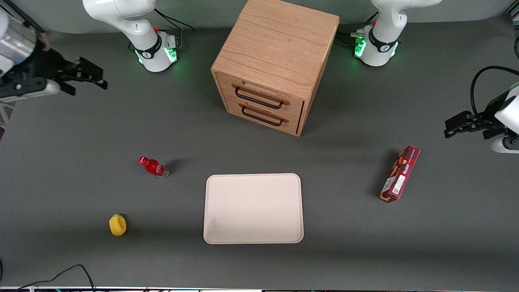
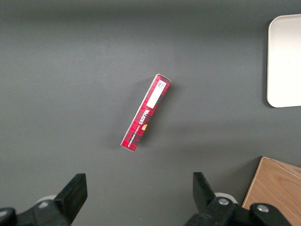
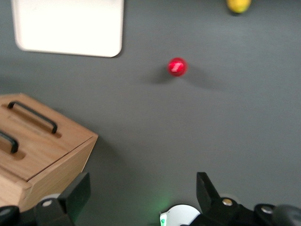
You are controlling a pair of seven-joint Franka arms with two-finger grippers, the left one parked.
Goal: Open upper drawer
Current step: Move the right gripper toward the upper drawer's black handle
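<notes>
Front view showed the gripper [image 1: 87, 73] spread wide, holding nothing, high near the table's [image 1: 61, 134] working-arm edge. The upper drawer [image 1: 259, 96] sat shut in the cabinet [image 1: 279, 40] mid-table, toward the robots' edge. Best to straddle its handle [image 1: 259, 100] squarely, then pull straight out.

A light oak boxy wooden cabinet [image 1: 275, 52] with visible grain and black wire handles [image 1: 259, 99] stands on the dark grey table [image 1: 73, 134], with a cream rectangular tray [image 1: 253, 209], a red bottle [image 1: 154, 167], a yellow round object [image 1: 117, 224], a red tartan carton [image 1: 400, 173] and the black gripper [image 1: 87, 75].
</notes>
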